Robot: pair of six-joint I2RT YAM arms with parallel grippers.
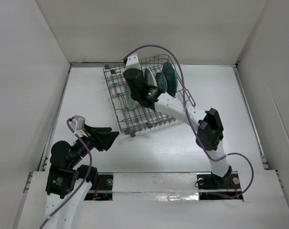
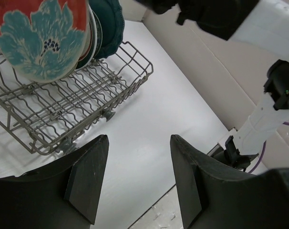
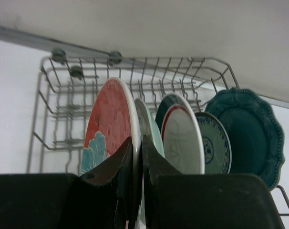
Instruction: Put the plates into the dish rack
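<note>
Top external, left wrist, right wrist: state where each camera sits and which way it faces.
Top external: high behind the bases, looking down on the table, dish rack, left arm and right arm.
Left wrist: well above the table, facing the rack's corner and the right arm; its own open fingers frame the bottom.
Right wrist: at the rack, looking along the standing plates; its fingers pinch the red-and-teal plate.
Shared: both wrist views show the red-and-teal plate and dark teal plate.

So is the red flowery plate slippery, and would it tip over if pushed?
Probably slippery: the red plate looks glossy, and the right fingers pinch only its thin rim. It likely won't tip far: the right gripper holds it on edge just above the dish rack.
</note>
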